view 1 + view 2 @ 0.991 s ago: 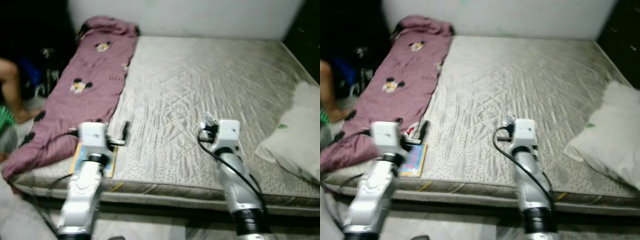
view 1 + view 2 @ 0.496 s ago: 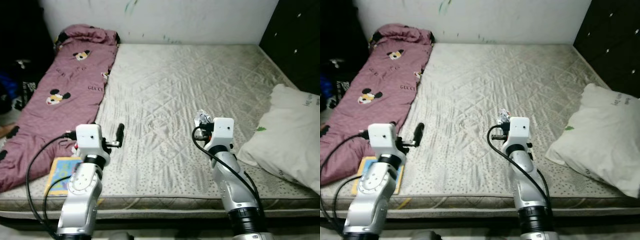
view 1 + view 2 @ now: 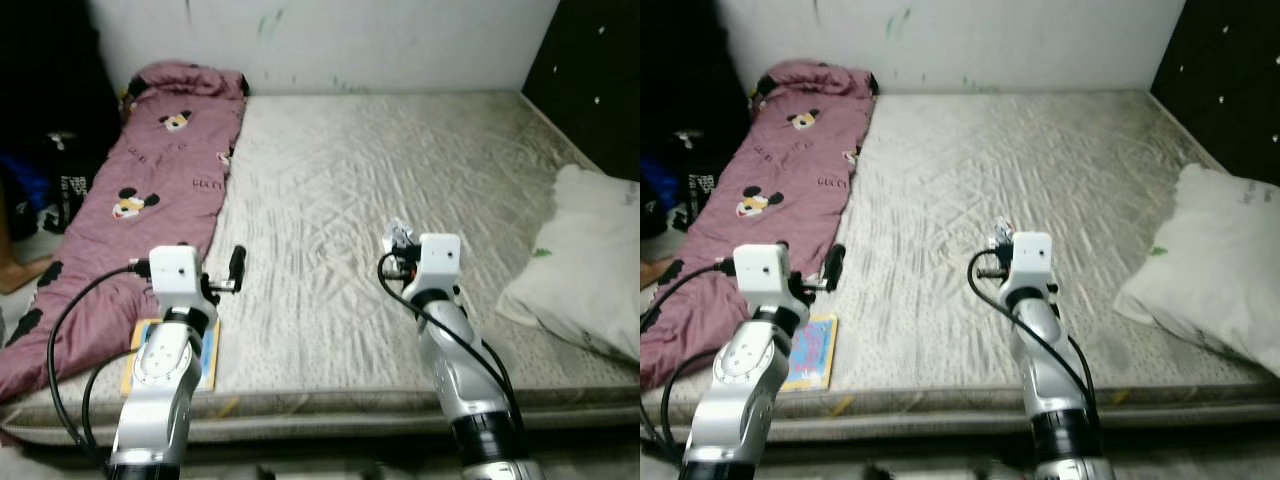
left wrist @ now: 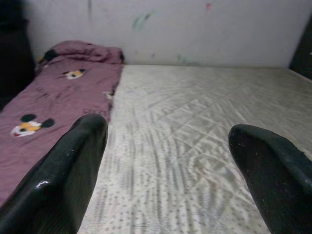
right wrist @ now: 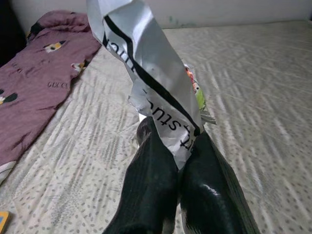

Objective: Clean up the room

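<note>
Since half a second ago the camera has swung slightly, sliding the pillow (image 3: 585, 280) toward 3 o'clock; both arms look unmoved. Right gripper (image 5: 178, 146) is pressed together on a crumpled wrapper (image 5: 148, 73), held above the mattress (image 3: 400, 160) middle. Left gripper (image 4: 170, 141) hovers spread and empty. One scrap is collected, I judge; still left are the book (image 3: 175, 355) at 8 o'clock and the maroon blanket (image 3: 140, 210) at 10.

i've got both silver arms raised in front of me — the left gripper (image 4: 165, 161) with fingers (image 4: 63, 170) spread wide, nothing between them; the right gripper (image 5: 173, 161) has its fingers (image 5: 146, 185) pressed together on a crumpled wrapper (image 5: 146, 73).
</note>
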Robot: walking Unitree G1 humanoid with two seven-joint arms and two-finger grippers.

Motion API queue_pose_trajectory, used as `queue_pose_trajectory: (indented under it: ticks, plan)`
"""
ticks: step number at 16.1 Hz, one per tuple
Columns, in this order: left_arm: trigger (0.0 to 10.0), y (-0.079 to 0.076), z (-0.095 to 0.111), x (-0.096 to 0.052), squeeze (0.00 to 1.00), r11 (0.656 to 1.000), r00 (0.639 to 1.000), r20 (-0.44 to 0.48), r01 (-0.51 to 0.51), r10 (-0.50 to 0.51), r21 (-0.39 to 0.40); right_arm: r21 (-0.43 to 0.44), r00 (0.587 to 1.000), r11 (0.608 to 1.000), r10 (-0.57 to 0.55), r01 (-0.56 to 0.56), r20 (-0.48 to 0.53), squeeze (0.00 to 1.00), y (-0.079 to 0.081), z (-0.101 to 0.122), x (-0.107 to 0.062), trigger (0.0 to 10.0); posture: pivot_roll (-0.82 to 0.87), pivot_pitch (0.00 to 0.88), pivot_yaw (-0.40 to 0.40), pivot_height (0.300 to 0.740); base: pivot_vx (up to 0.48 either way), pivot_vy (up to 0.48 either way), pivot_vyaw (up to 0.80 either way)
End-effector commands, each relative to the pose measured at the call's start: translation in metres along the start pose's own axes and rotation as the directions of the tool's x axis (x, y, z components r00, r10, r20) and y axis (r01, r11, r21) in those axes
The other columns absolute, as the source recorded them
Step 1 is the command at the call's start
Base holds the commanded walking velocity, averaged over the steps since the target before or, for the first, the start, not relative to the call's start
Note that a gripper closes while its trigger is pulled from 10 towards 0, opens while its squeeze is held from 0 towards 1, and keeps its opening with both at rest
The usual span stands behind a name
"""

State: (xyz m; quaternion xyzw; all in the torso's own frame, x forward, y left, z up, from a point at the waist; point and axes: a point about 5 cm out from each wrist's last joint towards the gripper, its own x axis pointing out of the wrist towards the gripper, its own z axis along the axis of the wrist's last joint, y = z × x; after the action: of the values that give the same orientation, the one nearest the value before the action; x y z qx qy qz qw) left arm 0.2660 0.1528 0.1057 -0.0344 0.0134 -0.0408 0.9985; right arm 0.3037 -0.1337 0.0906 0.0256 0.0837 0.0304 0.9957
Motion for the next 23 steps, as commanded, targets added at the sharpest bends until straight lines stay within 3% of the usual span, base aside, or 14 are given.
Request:
queue_pose_trajectory:
  ticks: [1, 23]
  plan:
    - [10.0, -0.0045, -0.0016, 0.0006, 0.00, 1.000, 1.000, -0.011, 0.013, -0.013, -0.001, 0.000, 1.000, 1.000, -0.014, 0.014, -0.006, 0.00, -0.0050, -0.0009, 0.0007, 10.0, -0.07, 0.000, 0.013, 0.740, 0.000, 0.480, 0.00]
    - [10.0, -0.0015, -0.0032, 0.0015, 0.00, 1.000, 1.000, -0.018, -0.014, 0.014, -0.002, -0.025, 0.999, 0.999, 0.034, -0.034, 0.009, 0.00, 0.0009, 0.0003, 0.0049, 10.0, -0.07, 0.000, 0.004, 0.740, 0.000, 0.480, 0.00]
